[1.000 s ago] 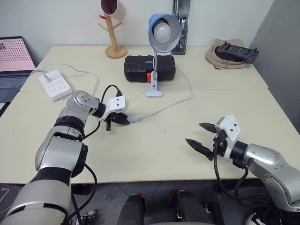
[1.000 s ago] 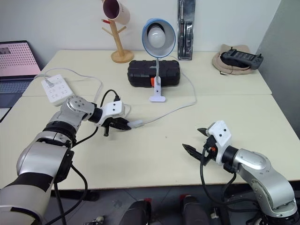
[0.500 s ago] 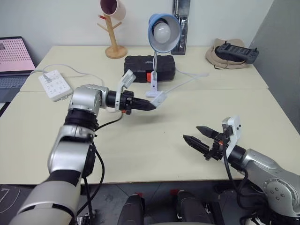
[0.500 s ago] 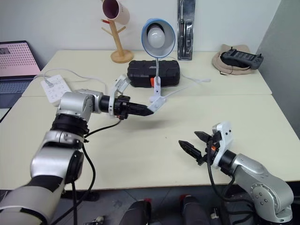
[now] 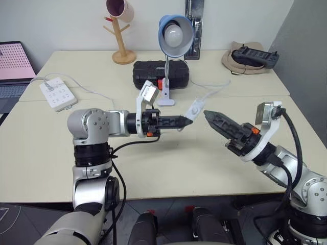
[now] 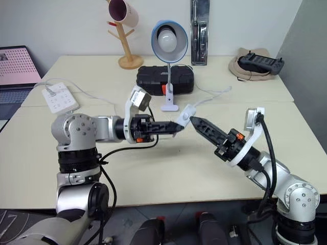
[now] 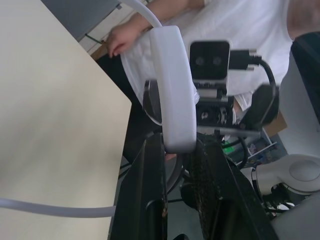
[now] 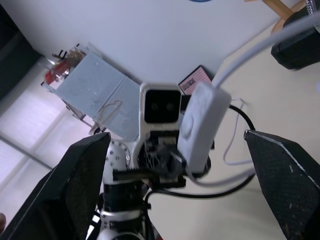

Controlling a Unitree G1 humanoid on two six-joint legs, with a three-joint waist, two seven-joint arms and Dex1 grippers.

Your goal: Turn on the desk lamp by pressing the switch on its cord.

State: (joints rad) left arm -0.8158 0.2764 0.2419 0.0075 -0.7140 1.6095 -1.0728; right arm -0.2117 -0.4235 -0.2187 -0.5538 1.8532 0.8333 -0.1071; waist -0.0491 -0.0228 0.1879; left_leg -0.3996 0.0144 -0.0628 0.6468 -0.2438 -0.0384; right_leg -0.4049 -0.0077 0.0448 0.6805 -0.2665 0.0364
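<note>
Switch [image 5: 194, 108] clamped in left gripper [image 5: 187, 121], lifted.

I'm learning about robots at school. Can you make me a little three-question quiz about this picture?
1. True or false: the left gripper holds the small white rectangular switch above the table.
2. The right gripper is: A) wide open, B) shut on the thin white cord.
3. What colour is the dome shade of the desk lamp?

Key: 1 true; 2 A; 3 light blue.
</note>
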